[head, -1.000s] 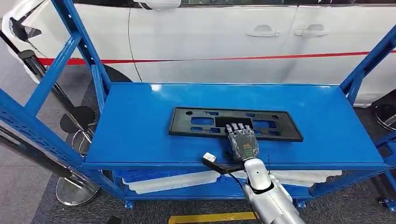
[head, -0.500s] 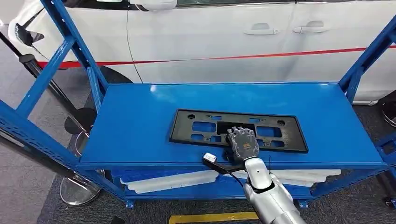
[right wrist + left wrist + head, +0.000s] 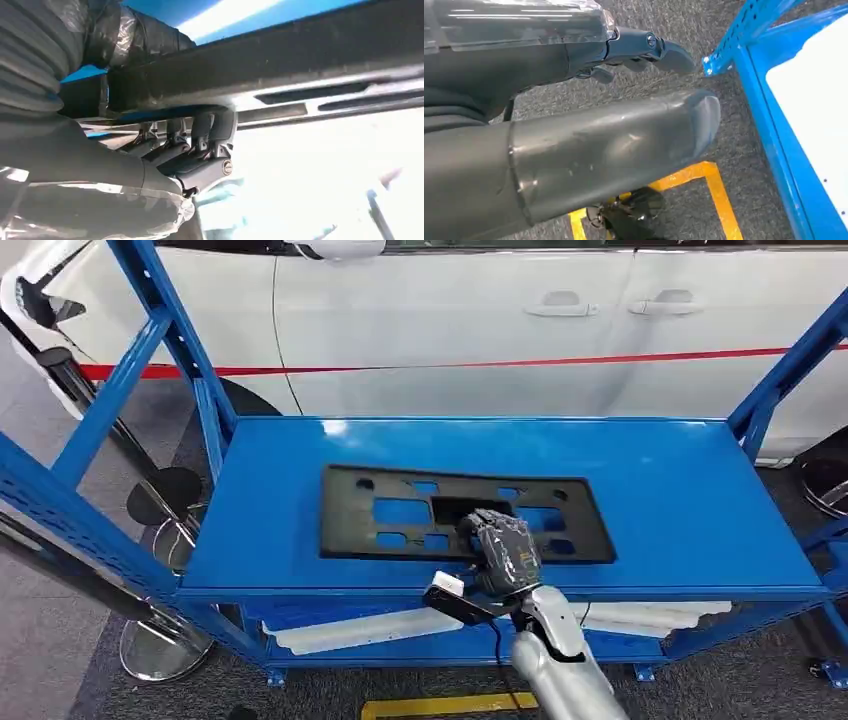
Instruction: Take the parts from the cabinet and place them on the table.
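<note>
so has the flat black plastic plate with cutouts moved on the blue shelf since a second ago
Yes. The flat black plastic plate, gripped by the right hand, has moved toward the left end of the blue metal shelf, away from its right end.

Right hand (image 3: 503,552) fingers curled in a grip, left hand (image 3: 589,145) hanging, fingers apart

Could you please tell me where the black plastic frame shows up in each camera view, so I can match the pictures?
Head view: the black plastic frame is being lifted off the blue shelf, its near edge under the right hand.
Left wrist view: not in it.
Right wrist view: a dark bar crossing the picture, fingers hooked over its edge.
Shared landmark: the right hand gripping the frame.
</note>
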